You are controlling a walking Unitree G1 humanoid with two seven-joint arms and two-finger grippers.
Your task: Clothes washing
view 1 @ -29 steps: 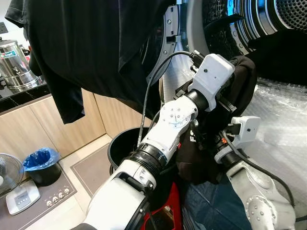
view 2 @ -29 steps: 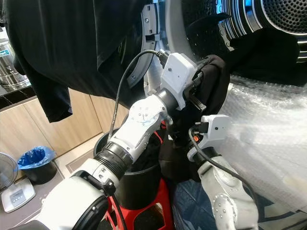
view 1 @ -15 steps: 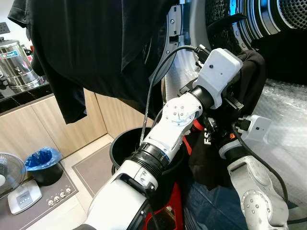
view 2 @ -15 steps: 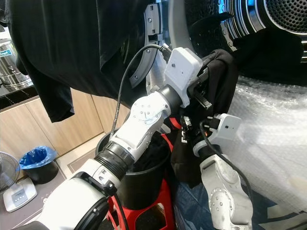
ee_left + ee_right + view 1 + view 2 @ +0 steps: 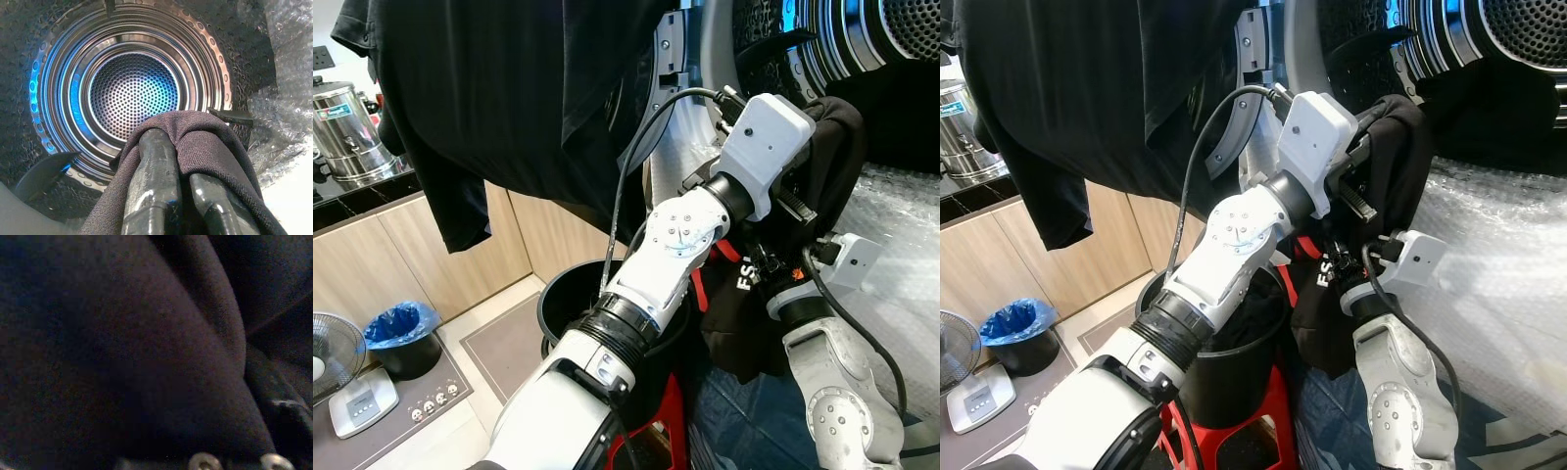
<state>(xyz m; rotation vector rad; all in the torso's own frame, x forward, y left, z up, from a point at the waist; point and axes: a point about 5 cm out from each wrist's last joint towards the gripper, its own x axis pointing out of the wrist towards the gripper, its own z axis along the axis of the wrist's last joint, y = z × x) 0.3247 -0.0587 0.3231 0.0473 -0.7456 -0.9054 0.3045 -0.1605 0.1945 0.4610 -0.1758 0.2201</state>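
Observation:
A black garment (image 5: 829, 162) with white lettering hangs from my left gripper (image 5: 178, 161), which is shut on it; the cloth drapes over both black fingers (image 5: 154, 161). My left wrist (image 5: 762, 139) is raised in front of the washing machine's open drum (image 5: 129, 93), whose perforated steel back glows blue. My right arm (image 5: 827, 387) reaches up from below, and its wrist (image 5: 847, 262) presses into the hanging part of the same garment. The right wrist view is dark cloth (image 5: 122, 357), with one finger (image 5: 281, 409) at its edge.
A black shirt (image 5: 509, 88) hangs over the open washer door. Below my left arm a black bucket (image 5: 566, 294) stands on a red stool (image 5: 1185, 436). Bubble wrap (image 5: 1498, 255) covers the washer front. Blue cloth (image 5: 744, 421) lies low. A blue-lined bin (image 5: 396, 328) and a fan (image 5: 328, 357) stand left.
My left arm has held the black garment in much the same place, in front of the drum mouth. My right wrist has moved sideways, and white lettering on the cloth has come into view.

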